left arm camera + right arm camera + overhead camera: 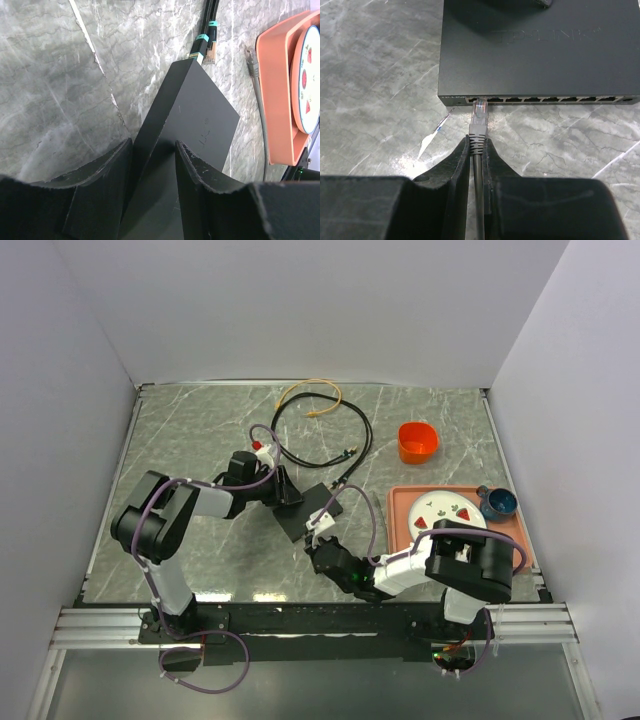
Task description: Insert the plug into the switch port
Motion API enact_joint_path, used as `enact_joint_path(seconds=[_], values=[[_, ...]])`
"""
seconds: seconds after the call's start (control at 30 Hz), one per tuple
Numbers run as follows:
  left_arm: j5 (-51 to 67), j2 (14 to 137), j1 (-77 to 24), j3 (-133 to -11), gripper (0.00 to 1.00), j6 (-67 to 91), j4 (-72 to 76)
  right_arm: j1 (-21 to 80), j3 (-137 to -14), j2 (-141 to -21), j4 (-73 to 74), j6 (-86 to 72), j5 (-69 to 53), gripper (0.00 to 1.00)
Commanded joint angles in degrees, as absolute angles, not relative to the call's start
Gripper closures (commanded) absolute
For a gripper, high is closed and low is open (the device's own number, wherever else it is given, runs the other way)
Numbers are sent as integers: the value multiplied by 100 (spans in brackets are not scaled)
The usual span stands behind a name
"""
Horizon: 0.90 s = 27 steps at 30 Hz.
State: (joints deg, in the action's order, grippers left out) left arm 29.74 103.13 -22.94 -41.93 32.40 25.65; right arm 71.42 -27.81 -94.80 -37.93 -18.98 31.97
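Note:
The switch [308, 510] is a flat matte-black box lying mid-table. My left gripper [287, 490] is part open around its left end, and in the left wrist view its fingers [192, 167] straddle the switch [197, 107]. My right gripper [322, 537] is shut on the grey boot of a clear-tipped plug [480, 112] and its cable. In the right wrist view the gripper [477, 143] holds the plug level with the table. The plug tip sits at the mouth of the leftmost socket in the switch's [540, 50] front row.
An orange tray [400, 530] with a white plate [440, 510] and a blue cup [499, 502] stands at the right, close to my right arm. An orange bowl [418, 441] and looped black and yellow cables [320, 425] lie behind the switch. Loose cable ends [206, 42] rest by its far corner.

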Motion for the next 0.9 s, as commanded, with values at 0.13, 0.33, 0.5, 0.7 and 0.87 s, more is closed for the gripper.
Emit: enact_joint_path(seconds=[0.13,0.33,0.5,0.7,0.87], values=[[2909,10758,-2355,-4078,52,3217,1758,7119,-2848,-9308,-4070,-1890,3384,100],[2743,10784,-2355,-4096,52,3357,1723,7137,-2883,-9264,-3789,-1995,3287,100],[2479,10758,-2355,-4131,53,3506,1574,7154,-2953,-9246,-3420,-2109,3252,100],[2224,10635,-2347,-4122,53,3639,1433,7172,-2786,-9027,-3234,-2294,3225,100],[2075,10521,-2347,-4087,54,3726,1310,7216,-2426,-8772,-3858,-2109,3015,100]])
